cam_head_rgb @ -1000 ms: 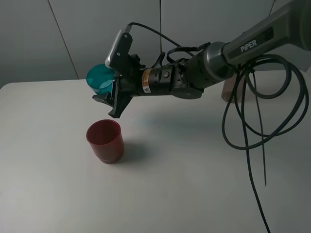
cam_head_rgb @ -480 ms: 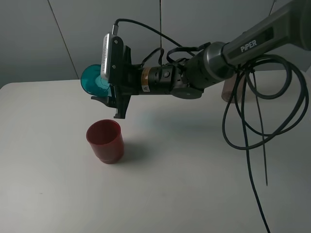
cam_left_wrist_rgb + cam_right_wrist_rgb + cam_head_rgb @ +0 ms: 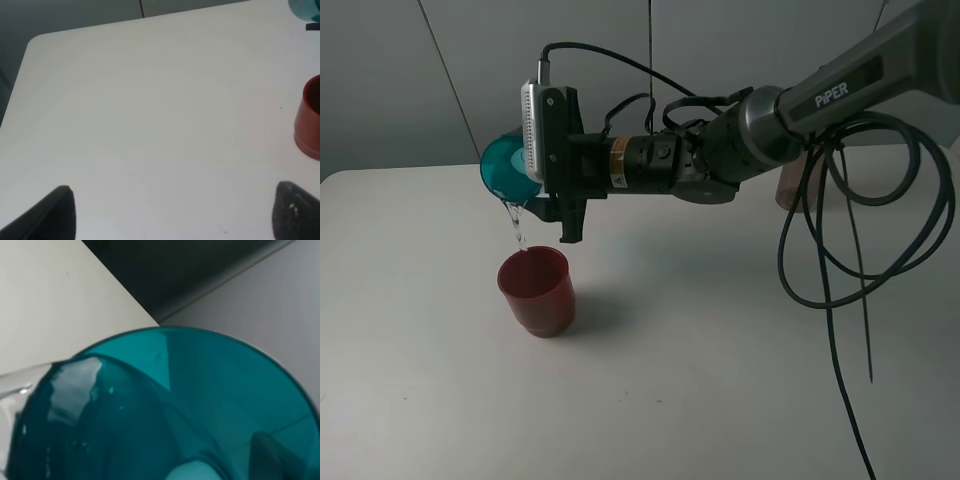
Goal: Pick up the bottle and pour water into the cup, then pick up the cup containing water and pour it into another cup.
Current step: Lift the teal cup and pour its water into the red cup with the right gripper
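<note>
Translucent glossy teal plastic cup (image 3: 503,167), opaque dark red cup (image 3: 537,290), probably plastic, smooth matt white table (image 3: 680,380)

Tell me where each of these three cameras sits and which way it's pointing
Exterior high: mounted high, looking down at the white table; the right arm holds the translucent teal plastic tumbler tipped above the opaque dark red plastic cup.
Left wrist: well above bare table, showing two dark fingertips and, at the edge, the red cup.
Right wrist: right behind the tilted tumbler, which fills the view.
Shared: the tumbler shows in all three.
</note>
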`<state>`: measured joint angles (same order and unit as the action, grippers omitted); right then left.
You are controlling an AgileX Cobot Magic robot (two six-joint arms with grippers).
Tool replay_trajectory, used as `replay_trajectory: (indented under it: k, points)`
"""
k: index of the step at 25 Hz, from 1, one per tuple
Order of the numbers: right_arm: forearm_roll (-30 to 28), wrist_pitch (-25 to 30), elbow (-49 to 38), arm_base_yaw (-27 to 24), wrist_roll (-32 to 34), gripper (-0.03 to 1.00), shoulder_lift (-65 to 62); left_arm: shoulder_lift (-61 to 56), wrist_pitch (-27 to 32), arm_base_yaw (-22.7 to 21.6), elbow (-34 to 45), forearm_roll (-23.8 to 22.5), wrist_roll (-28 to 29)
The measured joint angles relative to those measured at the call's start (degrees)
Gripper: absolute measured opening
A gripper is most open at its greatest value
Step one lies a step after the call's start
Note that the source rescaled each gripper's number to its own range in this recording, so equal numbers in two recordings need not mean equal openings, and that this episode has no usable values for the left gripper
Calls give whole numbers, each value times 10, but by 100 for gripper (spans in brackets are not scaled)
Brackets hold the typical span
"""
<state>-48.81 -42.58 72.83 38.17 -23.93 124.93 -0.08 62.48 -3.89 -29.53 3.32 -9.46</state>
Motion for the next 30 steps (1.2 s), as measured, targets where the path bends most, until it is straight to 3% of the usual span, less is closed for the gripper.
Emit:
replay_trajectory:
  k: [9,30]
  points:
    - [8,0,0,0,-107,5,0,0,0,0,0,0,0]
    - [43,-29,0,0,-244,5,0,0,0,0,0,0,0]
